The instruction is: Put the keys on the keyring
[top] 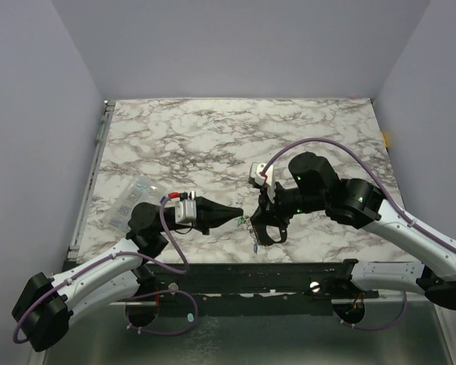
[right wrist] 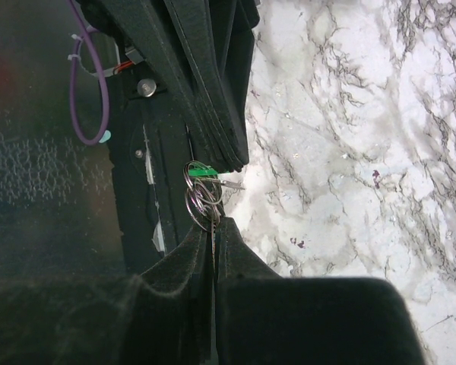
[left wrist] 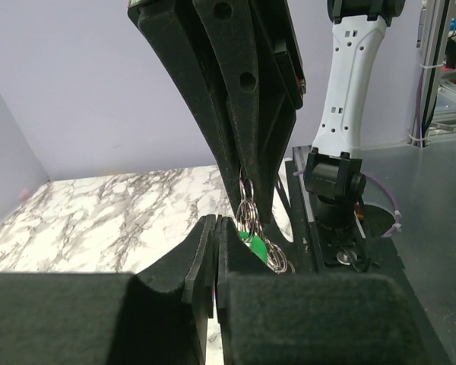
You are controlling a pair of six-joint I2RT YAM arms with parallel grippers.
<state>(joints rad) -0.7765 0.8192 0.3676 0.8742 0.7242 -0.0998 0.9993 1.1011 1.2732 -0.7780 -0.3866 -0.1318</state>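
A white-and-grey marbled tabletop [top: 213, 137] is lying between plain lavender walls [top: 30, 114]. A clear plastic bag [top: 133, 199] is sitting near the left edge, well apart from the work. Near the front edge the right tool [right wrist: 213, 228], fingers pressed together, is pinching the keyring [right wrist: 200, 199], with the mint green key [right wrist: 205, 172] touching it. The left tool [left wrist: 215, 228] is pressing together just beside them; its own fingers are hiding whether it is nipping anything

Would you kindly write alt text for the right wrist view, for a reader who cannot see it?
The right end effector, shut, pinches the silvery keyring, with a mint green key right against it. The left end effector's closed dark tip reaches in from above, at the marble table's edge.
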